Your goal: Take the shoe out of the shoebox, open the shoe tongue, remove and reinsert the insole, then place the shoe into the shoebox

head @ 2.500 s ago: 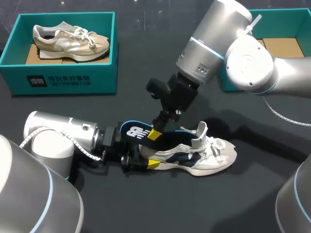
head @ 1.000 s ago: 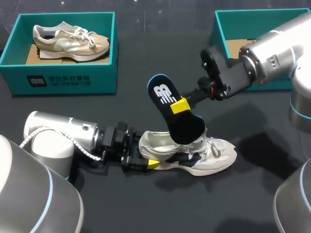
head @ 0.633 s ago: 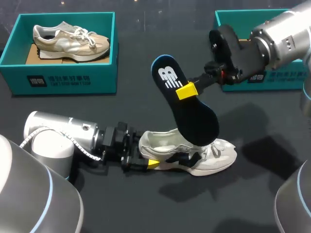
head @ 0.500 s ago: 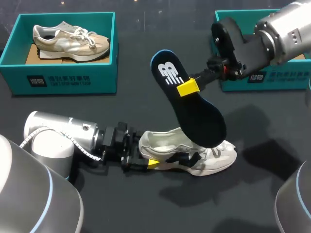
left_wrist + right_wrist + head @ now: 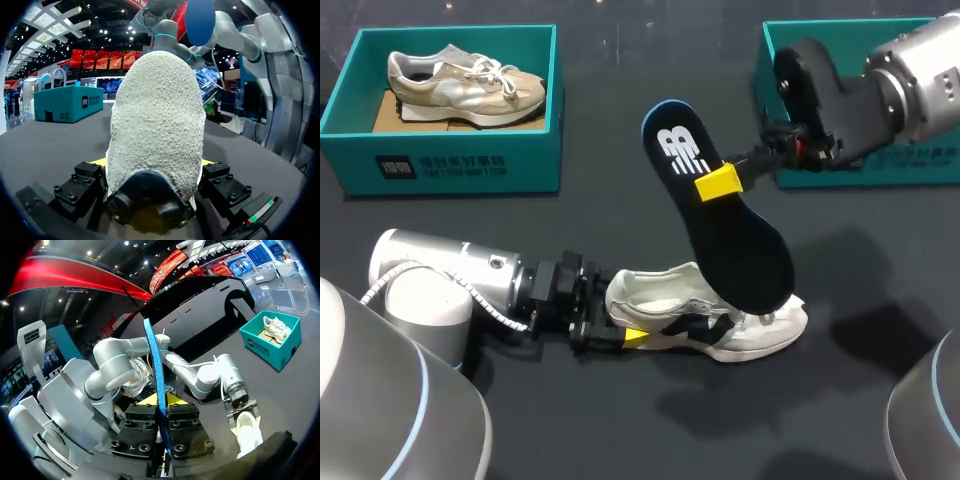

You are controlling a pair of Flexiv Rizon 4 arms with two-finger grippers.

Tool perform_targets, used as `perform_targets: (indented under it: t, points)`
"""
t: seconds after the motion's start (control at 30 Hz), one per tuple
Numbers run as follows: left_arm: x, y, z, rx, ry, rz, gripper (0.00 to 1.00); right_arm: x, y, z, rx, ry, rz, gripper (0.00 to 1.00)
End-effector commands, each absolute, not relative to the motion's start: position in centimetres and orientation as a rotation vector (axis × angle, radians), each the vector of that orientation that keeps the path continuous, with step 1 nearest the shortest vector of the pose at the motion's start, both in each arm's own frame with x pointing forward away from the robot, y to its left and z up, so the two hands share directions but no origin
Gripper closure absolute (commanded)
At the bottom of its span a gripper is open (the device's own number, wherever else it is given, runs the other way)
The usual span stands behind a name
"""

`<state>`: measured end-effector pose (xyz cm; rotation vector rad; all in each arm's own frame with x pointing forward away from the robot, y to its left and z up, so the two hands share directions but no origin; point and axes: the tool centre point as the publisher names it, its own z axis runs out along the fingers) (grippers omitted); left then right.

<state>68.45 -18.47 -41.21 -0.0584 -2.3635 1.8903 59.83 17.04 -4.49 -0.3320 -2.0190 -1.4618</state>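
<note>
A white and navy shoe lies on its sole on the black table, toe to the right. My left gripper is at its heel, one finger on each side, shut on the shoe; in the left wrist view the pale heel fills the gap of that gripper. My right gripper is shut on a dark insole with a white logo, held tilted in the air above the shoe. In the right wrist view the insole shows edge-on between the right gripper's fingers, the shoe below.
A teal shoebox at the back left holds a beige shoe. A second teal box stands at the back right, partly hidden by my right arm. Bare black table lies in front of the shoe.
My right gripper has pulled the insole out of the shoe, lifting it up and to the right. The left gripper and the shoe have stayed still.
</note>
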Motion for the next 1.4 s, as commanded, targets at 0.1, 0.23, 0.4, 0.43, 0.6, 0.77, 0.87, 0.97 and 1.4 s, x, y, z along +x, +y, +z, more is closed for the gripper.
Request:
perform_targets:
  t: [0.1, 0.23, 0.4, 0.43, 0.6, 0.77, 0.87, 0.97, 1.4]
  points:
    - [68.5, -18.6, -41.4, -0.059, -2.366, 1.886, 1.00, 55.5, 15.3, -5.3, -0.466, -1.921, -1.594, 1.00]
    - [68.5, -18.6, -41.4, -0.059, -2.366, 1.886, 1.00, 55.5, 15.3, -5.3, -0.466, -1.921, -1.594, 1.00]
    - [68.5, -18.6, -41.4, -0.059, -2.366, 1.886, 1.00, 55.5, 15.3, -5.3, -0.466, -1.921, -1.594, 1.00]
    - [68.5, -18.6, -41.4, -0.059, -2.366, 1.886, 1.00, 55.5, 15.3, -5.3, -0.466, -1.921, -1.594, 1.00]
    - [68.5, -18.6, -41.4, -0.059, -2.366, 1.886, 1.00, 54.9, 14.8, -6.3, -0.509, -1.912, -1.614, 1.00]
    - [68.5, -18.6, -41.4, -0.059, -2.366, 1.886, 1.00, 54.4, 14.3, -6.6, -0.519, -1.906, -1.639, 1.00]
    - [68.5, -18.6, -41.4, -0.059, -2.366, 1.886, 1.00, 54.3, 14.2, -6.7, -0.519, -1.902, -1.664, 1.00]
    - [68.5, -18.6, -41.4, -0.059, -2.366, 1.886, 1.00, 54.2, 14.2, -6.9, -0.514, -1.900, -1.688, 1.00]
    - [68.5, -18.6, -41.4, -0.059, -2.366, 1.886, 1.00, 53.6, 14.1, -6.9, -0.518, -1.888, -1.718, 1.00]
